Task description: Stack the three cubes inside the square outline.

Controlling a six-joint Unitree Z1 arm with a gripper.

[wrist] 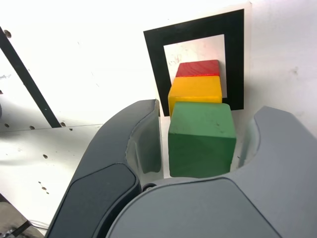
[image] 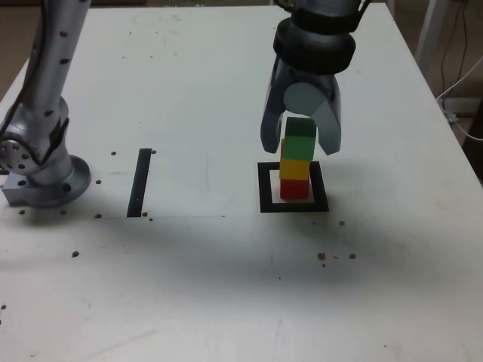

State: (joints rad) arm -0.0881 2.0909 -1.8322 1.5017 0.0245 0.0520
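Note:
Three cubes stand stacked inside the square outline [image: 265, 190]: red cube [image: 294, 188] at the bottom, yellow cube [image: 296, 167] in the middle, green cube [image: 301, 136] on top. My gripper [image: 300, 148] hangs over the stack with a jaw on each side of the green cube. In the wrist view the green cube [wrist: 200, 141] sits between the jaws with a thin gap on both sides, so the gripper [wrist: 208, 111] is open and touches nothing. Below it show the yellow cube [wrist: 194, 89], the red cube [wrist: 198, 68] and the square outline [wrist: 153, 59].
A straight black strip [image: 139, 182] lies on the white table [image: 226, 286] to the exterior view's left of the outline. The arm's metal base [image: 45, 181] stands at that view's far left. Small dark specks dot the tabletop.

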